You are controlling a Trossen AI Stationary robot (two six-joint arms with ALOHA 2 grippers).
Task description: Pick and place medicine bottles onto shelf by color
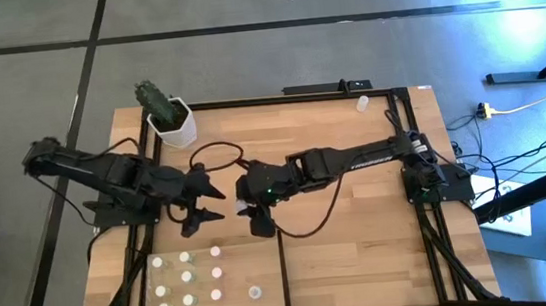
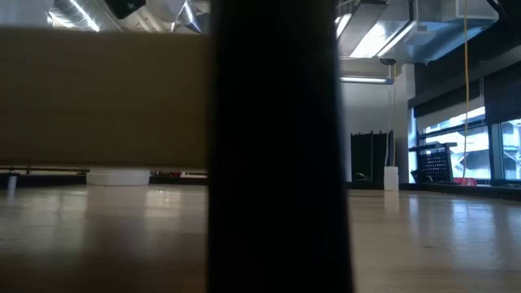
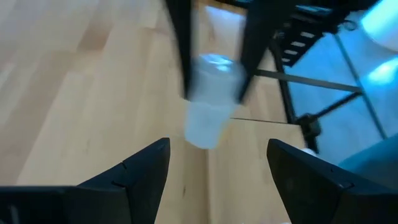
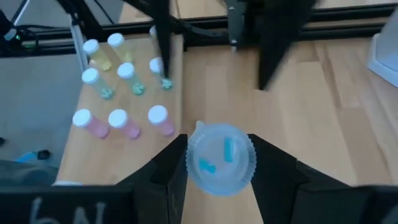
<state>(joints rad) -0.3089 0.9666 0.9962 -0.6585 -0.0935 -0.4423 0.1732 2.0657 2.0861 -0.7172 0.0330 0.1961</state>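
Note:
My right gripper hangs over the middle of the table, shut on a clear medicine bottle with blue bits inside. My left gripper stands open just to its left, fingers pointing at that bottle without touching it. The shelf, a pale wood panel at the near left, carries several white-capped bottles standing upright, tinted yellow, green and pink. One more bottle stands apart near the shelf's black divider. My right gripper pinches the bottle's round sides between its two fingers, close to its upper end. The fingers slant down from the table's right. The bottle hangs below them, lifted clear of the table and slightly tilted.
A white hexagonal pot with a cactus stands at the far left. A lone white bottle stands near the far right edge. Black frame rails run round the table. A dark post blocks the low view's middle.

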